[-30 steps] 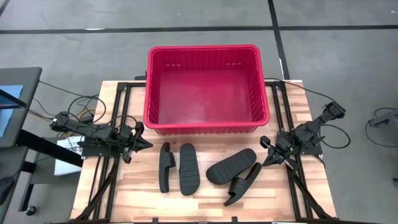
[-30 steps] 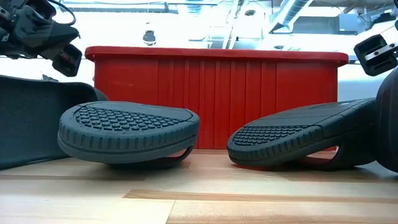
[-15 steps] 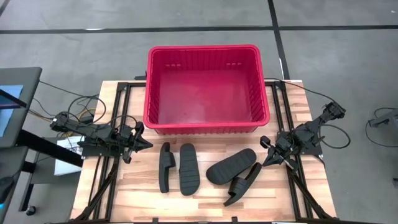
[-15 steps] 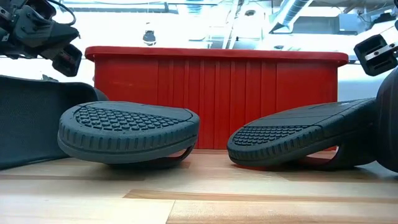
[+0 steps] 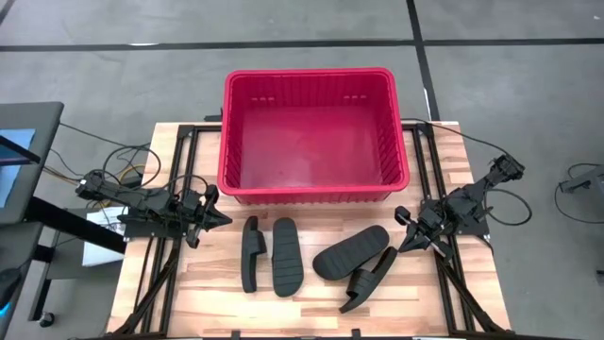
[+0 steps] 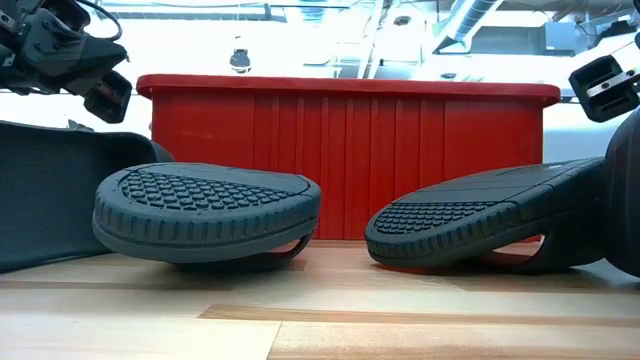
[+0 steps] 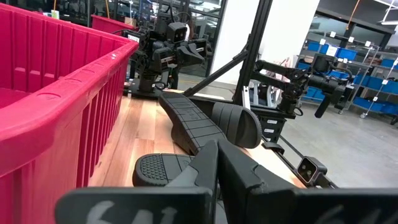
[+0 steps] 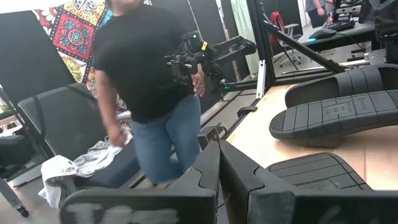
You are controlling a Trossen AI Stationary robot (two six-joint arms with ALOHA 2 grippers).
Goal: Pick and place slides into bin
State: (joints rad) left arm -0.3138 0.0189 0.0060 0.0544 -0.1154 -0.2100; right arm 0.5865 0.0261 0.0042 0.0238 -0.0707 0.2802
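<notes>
The red bin (image 5: 307, 132) stands at the table's far middle, with nothing showing inside it. Several black slides lie on the wood in front of it. One (image 5: 250, 253) rests on its side edge, and one (image 5: 286, 255) lies flat beside it. Two more (image 5: 351, 251) (image 5: 370, 280) lie slanted to the right, overlapping. My left gripper (image 5: 225, 220) hovers shut at the left, pointing level toward the slides (image 7: 211, 121). My right gripper (image 5: 406, 246) hovers shut at the right, pointing at the slanted pair (image 8: 339, 115). Neither touches anything.
Black frame rails (image 5: 156, 274) (image 5: 462, 283) run along both table sides, under the arms. Cables (image 5: 123, 161) trail off the left edge. In the right wrist view a person (image 8: 146, 81) stands beyond the table's near edge, beside a dark chair (image 8: 62, 124).
</notes>
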